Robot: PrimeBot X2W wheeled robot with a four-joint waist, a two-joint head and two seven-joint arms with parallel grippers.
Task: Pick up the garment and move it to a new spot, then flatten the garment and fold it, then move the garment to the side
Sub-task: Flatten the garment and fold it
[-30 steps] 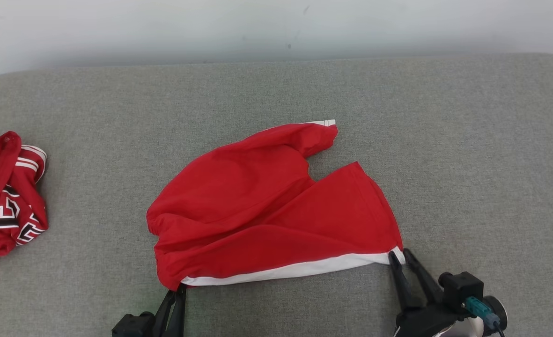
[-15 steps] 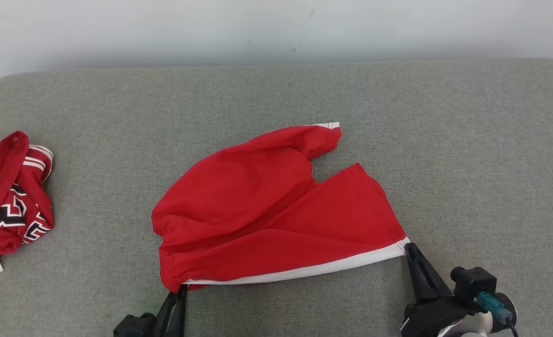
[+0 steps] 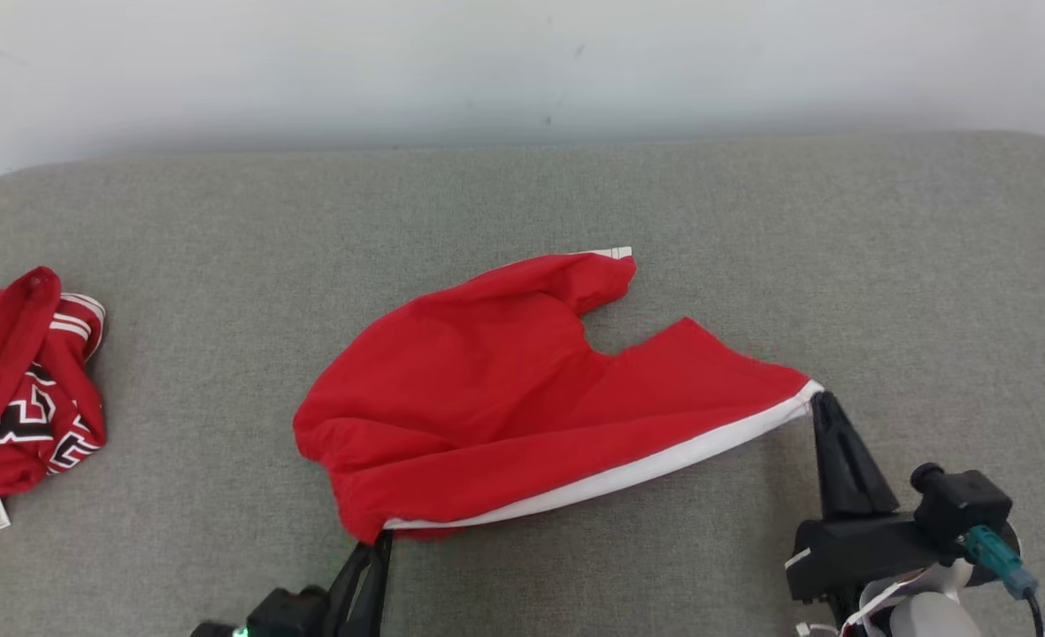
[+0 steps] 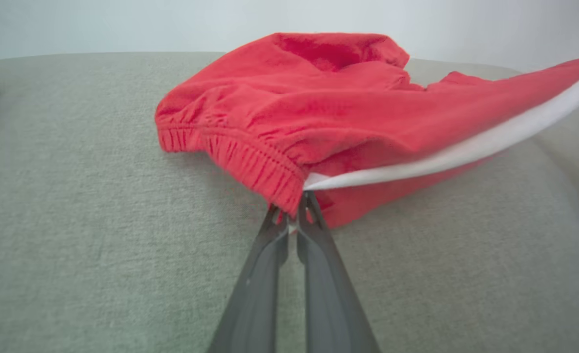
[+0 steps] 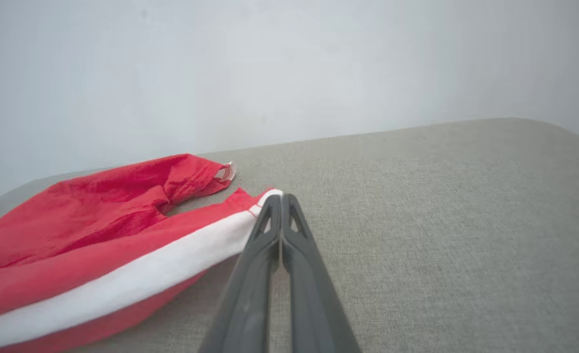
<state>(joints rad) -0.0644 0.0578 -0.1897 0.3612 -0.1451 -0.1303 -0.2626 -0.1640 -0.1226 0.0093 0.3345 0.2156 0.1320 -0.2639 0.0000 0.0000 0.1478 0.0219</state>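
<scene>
Evidently the flattening step is in hand. Red shorts (image 3: 522, 389) with a white side stripe (image 3: 628, 473) are laid on the grey fabric-covered bench (image 3: 929, 265), well apart from a crumpled red jersey (image 3: 18, 380). The waistband corner (image 4: 289, 196), at the end nearer the jersey, is clamped by the left pincer (image 3: 379, 544). The hem corner (image 5: 264, 198), farther from the jersey, is clamped by the right pincer (image 3: 821, 407). The striped edge is held taut and slightly raised between them. The far leg (image 3: 593, 274) is seen bunched. Next, the taut edge should probably be lifted high until the shorts hang from both pincers, so that wrinkles are pulled out before folding.
</scene>
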